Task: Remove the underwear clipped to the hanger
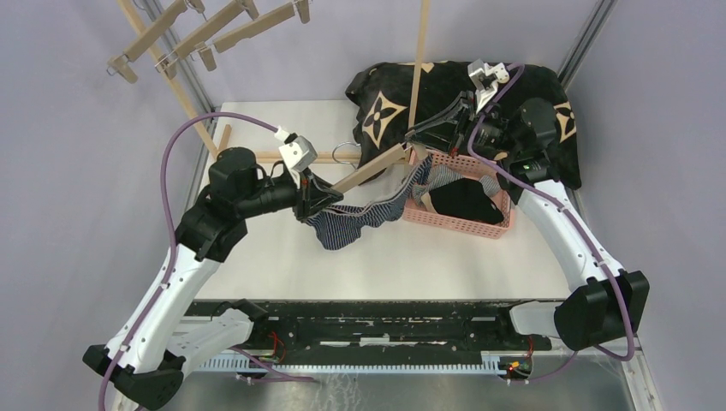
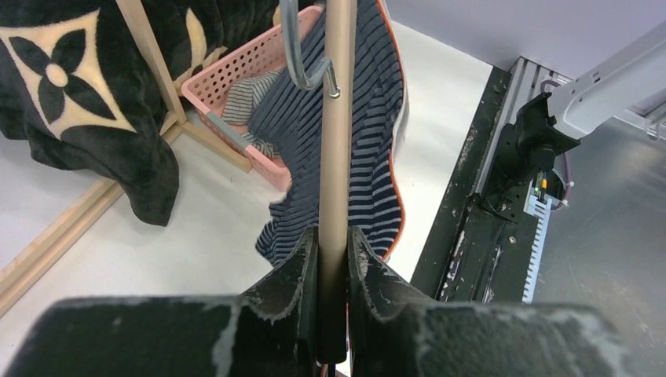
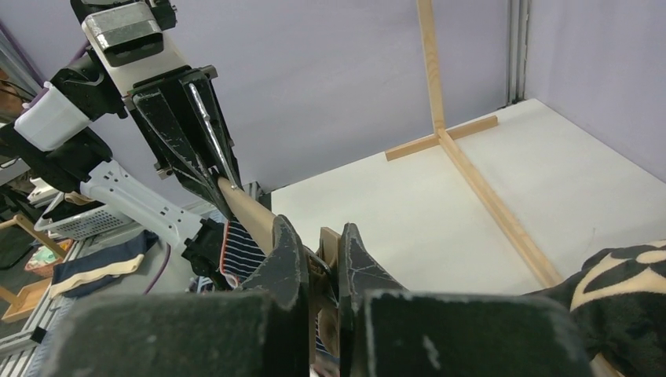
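A beige wooden hanger [image 1: 370, 169] is held slanted between both arms. My left gripper [image 1: 318, 199] is shut on its lower left end; the bar [image 2: 336, 157] runs straight out from between the fingers. My right gripper [image 1: 417, 137] is shut on the clip [image 3: 328, 245] at the hanger's upper right end. The dark navy striped underwear [image 1: 351, 224] hangs from the hanger, its low end above the table, and also shows in the left wrist view [image 2: 373, 118]. The black underwear [image 1: 462, 199] and the grey-white striped underwear [image 2: 243, 93] lie in the pink basket [image 1: 458, 224].
The black flower-patterned blanket [image 1: 385, 103] is heaped behind the basket. A wooden post [image 1: 419, 60] with floor rails [image 3: 487, 196] stands at the back. A rack with empty wooden hangers [image 1: 205, 34] is at the back left. The table's black front edge [image 2: 463, 220] is near the underwear.
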Controlling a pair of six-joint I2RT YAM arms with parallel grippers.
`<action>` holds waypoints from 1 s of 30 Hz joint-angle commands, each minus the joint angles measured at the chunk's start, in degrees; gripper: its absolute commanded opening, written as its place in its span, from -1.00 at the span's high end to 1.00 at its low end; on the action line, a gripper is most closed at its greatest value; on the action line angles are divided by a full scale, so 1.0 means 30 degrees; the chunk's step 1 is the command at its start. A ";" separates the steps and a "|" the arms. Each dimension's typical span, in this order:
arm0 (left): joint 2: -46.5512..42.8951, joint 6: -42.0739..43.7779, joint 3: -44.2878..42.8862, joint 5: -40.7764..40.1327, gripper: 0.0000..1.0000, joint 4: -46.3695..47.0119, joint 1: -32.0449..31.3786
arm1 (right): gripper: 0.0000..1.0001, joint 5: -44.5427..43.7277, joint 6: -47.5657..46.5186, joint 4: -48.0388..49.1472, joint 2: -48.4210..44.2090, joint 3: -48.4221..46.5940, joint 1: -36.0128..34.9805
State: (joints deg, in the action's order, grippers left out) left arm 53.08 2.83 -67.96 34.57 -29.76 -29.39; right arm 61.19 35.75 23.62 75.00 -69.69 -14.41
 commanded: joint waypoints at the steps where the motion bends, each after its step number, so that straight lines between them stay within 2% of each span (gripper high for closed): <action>1: -0.0557 -0.0737 -0.0284 -0.0180 0.95 0.1962 -0.0026 | 0.98 0.0165 0.0260 0.1063 -0.0197 0.0075 -0.0064; 3: -0.0637 -0.0848 -0.0285 -0.0337 0.95 0.1994 -0.0025 | 0.96 0.0038 0.0212 0.1096 -0.0241 0.0193 -0.0061; 4: -0.0682 -0.0902 -0.0285 -0.0408 0.95 0.2026 -0.0023 | 0.72 -0.0114 0.0209 0.1038 -0.0259 0.0227 -0.0073; 6: -0.0765 -0.0914 -0.0234 -0.0470 0.95 0.2070 -0.0032 | 0.39 -0.0429 0.0037 0.0873 -0.0273 0.0252 -0.0073; 8: -0.0856 -0.0969 -0.0162 -0.0534 0.95 0.2201 -0.0034 | -0.27 -0.0816 -0.0026 0.0940 -0.0346 0.0384 -0.0073; 11: -0.1109 -0.1235 0.0116 -0.0655 0.95 0.2839 -0.0019 | -0.90 -0.2020 -0.0199 0.0865 -0.0732 0.0859 -0.0062; 13: -0.1279 -0.1592 0.0464 -0.0906 0.95 0.3530 -0.0019 | -0.99 -0.2939 -0.0392 0.0844 -0.1054 0.1418 -0.0067; 16: -0.1399 -0.2225 0.0873 -0.1135 0.95 0.4383 -0.0019 | -0.99 -0.3801 0.0194 0.1440 -0.1248 0.2258 -0.0091; 19: -0.1431 -0.3058 0.1418 -0.1131 0.95 0.5890 -0.0035 | -0.93 -0.3959 0.2688 0.5896 -0.1082 0.3689 -0.0155; 21: -0.1491 -0.3730 0.2054 -0.1057 0.95 0.7179 -0.0020 | -0.99 -0.4039 0.5031 1.0136 -0.0736 0.4796 -0.0429; 24: -0.1292 -0.4633 0.2935 -0.0889 0.95 0.8840 -0.0034 | -1.00 -0.4275 0.7702 1.4531 0.0276 0.5207 -0.1123; 27: -0.0903 -0.5503 0.3507 -0.0737 0.95 1.0171 -0.0019 | -1.00 -0.4931 0.8541 1.6780 0.1016 0.5073 -0.1931; 30: -0.0554 -0.6197 0.3844 -0.0364 0.95 1.1218 -0.0027 | -0.94 -0.5328 0.8594 1.6871 0.1522 0.4497 -0.2652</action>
State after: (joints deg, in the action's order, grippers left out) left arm 50.78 -10.00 -56.84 31.75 -7.33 -29.39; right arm 47.29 56.66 61.39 78.46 -53.76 -19.97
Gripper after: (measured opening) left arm 0.205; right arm 0.999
